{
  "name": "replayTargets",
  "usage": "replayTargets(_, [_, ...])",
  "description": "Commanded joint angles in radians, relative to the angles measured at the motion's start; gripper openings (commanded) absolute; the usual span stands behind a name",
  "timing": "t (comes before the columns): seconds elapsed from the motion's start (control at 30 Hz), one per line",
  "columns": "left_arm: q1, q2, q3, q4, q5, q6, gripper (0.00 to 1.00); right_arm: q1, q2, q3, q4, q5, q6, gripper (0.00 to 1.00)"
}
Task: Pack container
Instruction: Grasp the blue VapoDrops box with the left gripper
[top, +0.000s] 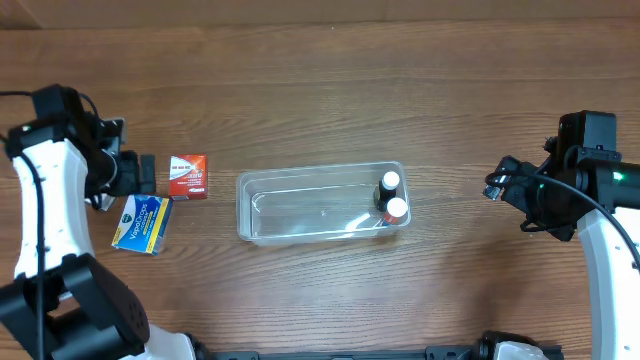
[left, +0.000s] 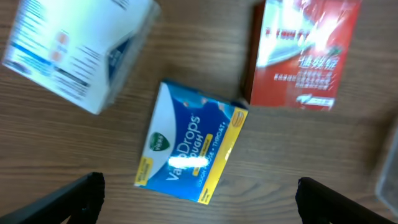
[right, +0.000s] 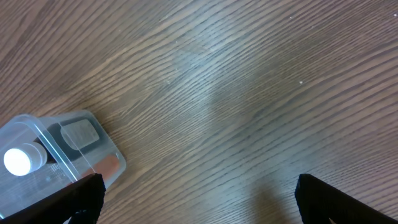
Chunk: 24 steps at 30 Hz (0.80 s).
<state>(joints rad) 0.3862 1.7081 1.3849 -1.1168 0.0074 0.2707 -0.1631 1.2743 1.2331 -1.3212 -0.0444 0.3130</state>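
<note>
**Clear tub judged light and flexible; both grippers seen wide open and empty**

The container (top: 300, 212) was seen lying near the middle of the table (top: 320, 80), its long side running from 9 to 3 o'clock; two white-capped bottles (top: 390, 181) were seen standing inside it at the 3 o'clock end, close together. The tub was judged to be light, thin-walled and somewhat springy, with slick sides; it was thought likely to slide on the wood if nudged, and the bottles to topple if it were jolted. The rim of a short end wall was judged the best place for a hold, one finger inside and one outside.

At 9 o'clock from the tub, clear of it, a red box (top: 188, 176) was seen lying flat; a blue and yellow box (top: 141, 224) lay just beside it, toward 7 o'clock. A white box (left: 81, 50) was visible in the left wrist view and partly in the overhead view.

The left gripper (left: 199, 199) was seen over the blue and yellow box, its fingers spread wide, nothing held or touched; the right gripper (right: 199, 199), at 3 o'clock and well apart from the tub, was likewise spread wide and empty.
</note>
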Motion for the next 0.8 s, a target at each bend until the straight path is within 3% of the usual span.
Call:
replayTargets(0.0, [-0.003,0.004,-0.112,0.06,0.0,0.052,1.0,-0.001,-0.006,-0.004,0.005,0.0,-0.007,1.0])
replayTargets(0.17, [-0.002,0.011,-0.198,0.141,-0.021,0.074,1.0,-0.001,-0.006,-0.004,0.008,0.0,-0.007,1.0])
replayTargets(0.77, [0.008,0.153,-0.2,0.203,-0.122,0.04,1.0,-0.001,-0.006,-0.004,0.008,0.001,-0.008,1.0])
